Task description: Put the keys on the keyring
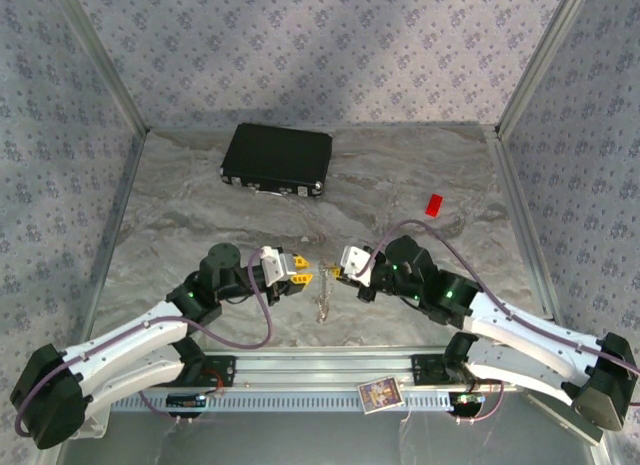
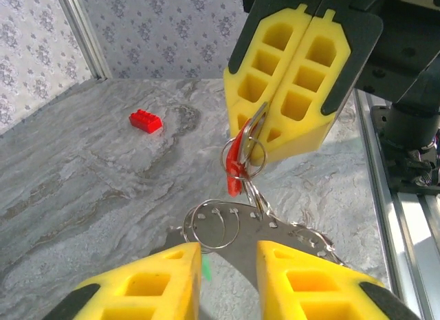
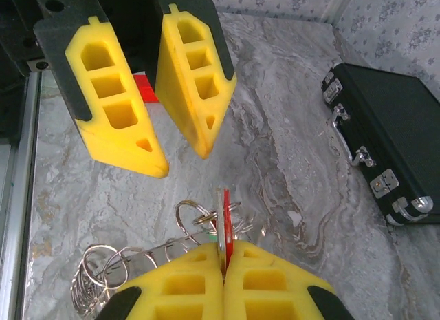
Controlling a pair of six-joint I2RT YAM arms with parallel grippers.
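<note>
The right jaws, closest in the right wrist view, are pressed fully together on a red-headed key (image 3: 224, 222), which stands on edge out of the seam between the two yellow pads. The left wrist view shows the same hold from the other side: the red-headed key (image 2: 235, 170) sticks out of the shut right jaws, with small silver rings looped round it.

From those rings the keyring (image 2: 214, 225) runs on as a string of linked silver loops towards the left jaws, and its largest loops lie just off their tips. I cannot tell whether these loops touch the pads. The left jaws stand slightly apart, tips facing the right jaws, and have hold of nothing. A green sliver (image 2: 205, 266) shows in the gap between them, too small to make out.

From above, the two jaws meet nearly tip to tip, and the keyring (image 1: 322, 303) trails from between them towards the arm bases. I cannot tell whether it rests on the grey marbled tabletop (image 1: 180, 225).

Well beyond the right jaws lies a red block (image 1: 434, 205). Well beyond the left jaws is a closed black case (image 1: 277, 158).
</note>
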